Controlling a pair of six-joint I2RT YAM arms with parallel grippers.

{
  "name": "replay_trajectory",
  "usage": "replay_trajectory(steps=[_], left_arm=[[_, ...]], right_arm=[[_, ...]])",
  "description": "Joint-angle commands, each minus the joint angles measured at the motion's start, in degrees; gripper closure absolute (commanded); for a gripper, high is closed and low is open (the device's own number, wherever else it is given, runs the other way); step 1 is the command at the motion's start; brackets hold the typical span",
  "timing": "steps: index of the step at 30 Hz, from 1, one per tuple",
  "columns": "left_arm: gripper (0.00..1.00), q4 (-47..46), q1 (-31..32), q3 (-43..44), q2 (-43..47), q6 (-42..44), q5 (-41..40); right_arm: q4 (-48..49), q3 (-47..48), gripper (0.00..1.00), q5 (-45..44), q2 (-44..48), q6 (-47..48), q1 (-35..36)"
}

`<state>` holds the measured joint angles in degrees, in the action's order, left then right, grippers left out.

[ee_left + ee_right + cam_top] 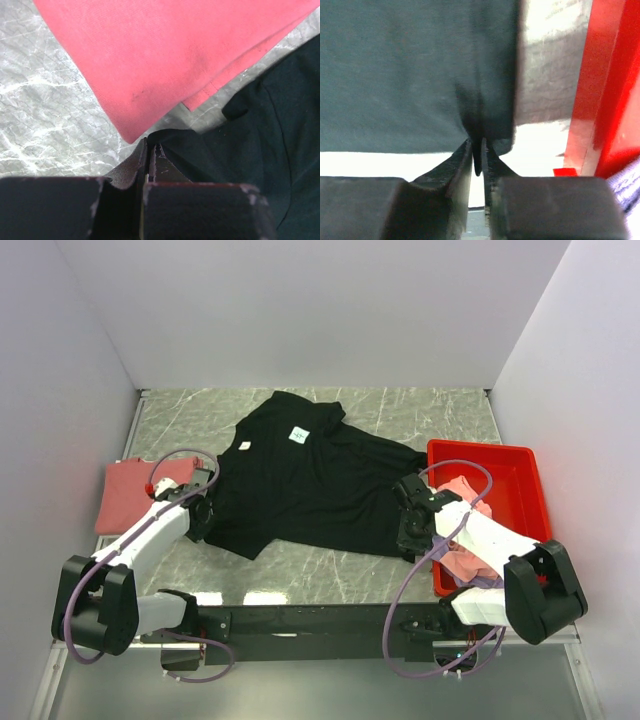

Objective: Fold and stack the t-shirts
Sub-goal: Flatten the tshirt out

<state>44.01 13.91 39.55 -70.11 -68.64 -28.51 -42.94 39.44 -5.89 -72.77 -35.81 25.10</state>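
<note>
Left gripper [150, 146] pinches shut on the near-left corner of the black t-shirt [310, 490]; right gripper [479, 145] is clamped on its near-right edge. Cloth lies spread between them, running away toward the far side.

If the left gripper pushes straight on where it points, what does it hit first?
Likely the black shirt: its corner lies right at the tips of the left gripper, shut on it; depth unclear.
</note>
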Motion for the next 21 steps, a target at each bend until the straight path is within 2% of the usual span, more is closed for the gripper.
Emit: replay_trajectory(steps=[1, 6, 11, 15, 17, 18, 21], left_arm=[[0.99, 0.7, -0.6, 1.6, 0.7, -0.3, -2.9], [0.99, 0.5, -0.6, 1.4, 1.0, -0.1, -2.5], [0.99, -0.1, -0.6, 1.2, 1.1, 0.4, -2.1], [0.99, -1.0, -0.6, 1.0, 1.1, 1.1, -1.1], [0.99, -1.1, -0.6, 0.9, 0.9, 1.1, -1.0], [0.99, -0.9, -0.6, 1.0, 0.9, 1.1, -0.9], [0.99, -1.4, -0.6, 0.9, 1.5, 1.4, -0.7]], right_arm=[[-2.1, -0.9, 0.79, 0.4, 0.9, 0.2, -0.6], [0.1, -1.9, 0.74, 2.5, 0.3, 0.9, -0.7], [1.5, -2.3, 0.81, 1.9, -0.8, 1.0, -0.6], [3.5, -2.0, 0.83, 2.6, -1.3, 2.1, -0.6], [4.2, -1.8, 0.88, 1.2, -1.7, 2.1, -0.5], [4.2, -1.5, 0.99, 0.4, -1.6, 1.7, -0.6], [4.8, -1.1, 1.0, -1.0, 1.0, 1.8, -0.6]])
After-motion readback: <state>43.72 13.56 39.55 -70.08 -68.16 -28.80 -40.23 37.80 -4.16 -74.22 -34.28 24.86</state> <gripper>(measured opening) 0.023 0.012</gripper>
